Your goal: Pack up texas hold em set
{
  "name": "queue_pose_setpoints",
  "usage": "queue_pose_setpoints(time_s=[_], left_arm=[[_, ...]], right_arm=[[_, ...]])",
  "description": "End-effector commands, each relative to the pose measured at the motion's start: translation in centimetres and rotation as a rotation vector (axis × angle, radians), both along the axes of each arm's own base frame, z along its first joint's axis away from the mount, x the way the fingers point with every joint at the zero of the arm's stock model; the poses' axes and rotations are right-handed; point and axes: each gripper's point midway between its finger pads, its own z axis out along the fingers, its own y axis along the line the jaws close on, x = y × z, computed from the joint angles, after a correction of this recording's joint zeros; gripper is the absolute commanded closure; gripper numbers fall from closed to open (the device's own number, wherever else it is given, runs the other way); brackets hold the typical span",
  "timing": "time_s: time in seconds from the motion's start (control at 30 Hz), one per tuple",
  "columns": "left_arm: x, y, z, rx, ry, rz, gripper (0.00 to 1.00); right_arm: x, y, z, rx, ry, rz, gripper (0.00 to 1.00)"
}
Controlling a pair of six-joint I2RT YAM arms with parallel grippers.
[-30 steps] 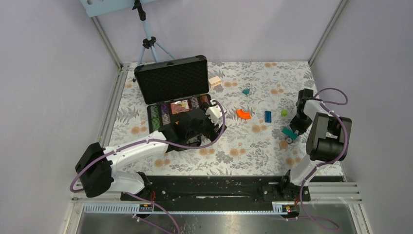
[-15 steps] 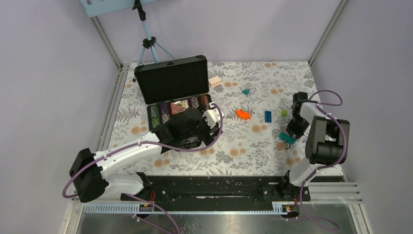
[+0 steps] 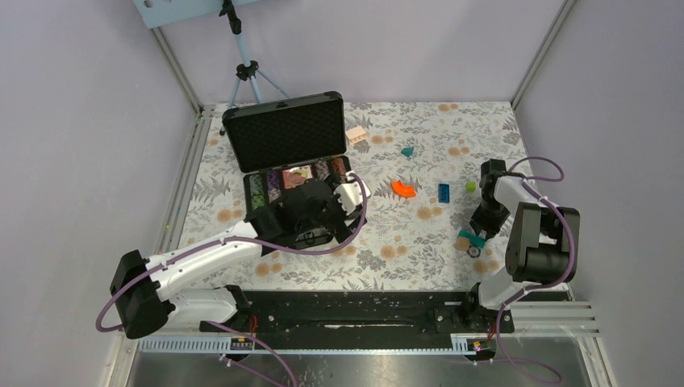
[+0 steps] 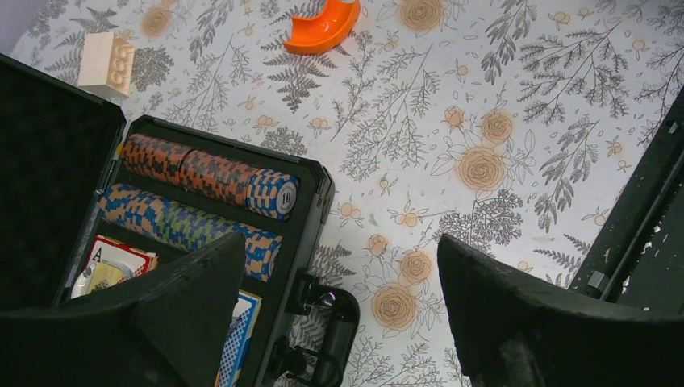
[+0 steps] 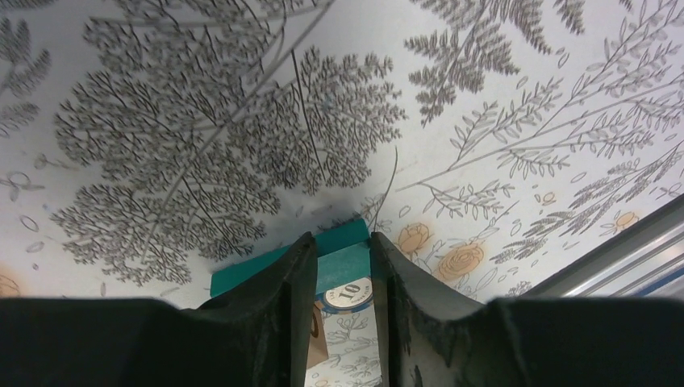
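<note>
Case (image 3: 282, 133) open at back left of the table (image 3: 387, 250), lid up. It holds chip rows (image 4: 210, 173) and cards (image 4: 113, 262). Left claw (image 4: 339, 246) hangs over the case's front corner by the handle (image 4: 327, 322) - spread wide, nothing between the fingers. Right claw (image 5: 340, 240) at the table's right side - clenched on a teal block (image 5: 242, 278). A chip (image 5: 351, 294) marked 10 shows just under the block; can't tell if it's gripped too. Orange block (image 4: 323, 24) lies apart mid-table.
</note>
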Motion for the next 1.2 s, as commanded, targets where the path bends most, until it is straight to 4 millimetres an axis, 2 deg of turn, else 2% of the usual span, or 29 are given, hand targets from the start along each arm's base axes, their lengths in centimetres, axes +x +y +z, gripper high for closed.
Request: queue_pose_setpoints(time_s=[0.0, 0.37, 0.53, 0.73, 0.93, 1.03, 1.17], left_arm=[[0.0, -0.5, 3.8, -0.078, -0.063, -0.017, 0.12], [-0.2, -0.6, 3.9, -0.085, -0.056, -0.028, 0.12], [-0.3, -0.7, 3.9, -0.084, -0.050, -0.030, 0.12], [-0.3, -0.7, 3.7, -0.079, -0.041, -0.028, 0.12], [-0.2, -0.8, 3.3, -0.074, -0.032, -0.025, 0.12], [0.0, -0.7, 3.2, -0.074, -0.033, -0.010, 0.12], [0.5, -0.7, 3.8, -0.106, -0.045, 0.026, 0.11]], right_arm=[[-1.6, 1.2, 0.5, 0.034, -0.006, -0.024, 0.62], [-2.6, 2.9, -0.7, 0.117, 0.007, -0.063, 0.56], [-3.5, 3.5, -0.7, 0.144, 0.004, -0.072, 0.51], [-4.6, 4.7, -1.1, 0.195, 0.000, -0.081, 0.50], [-4.4, 6.3, -1.1, 0.277, -0.047, -0.102, 0.49], [-3.4, 5.5, -0.1, 0.234, -0.097, -0.107, 0.46], [-1.8, 3.1, 3.4, 0.103, -0.190, -0.125, 0.43]])
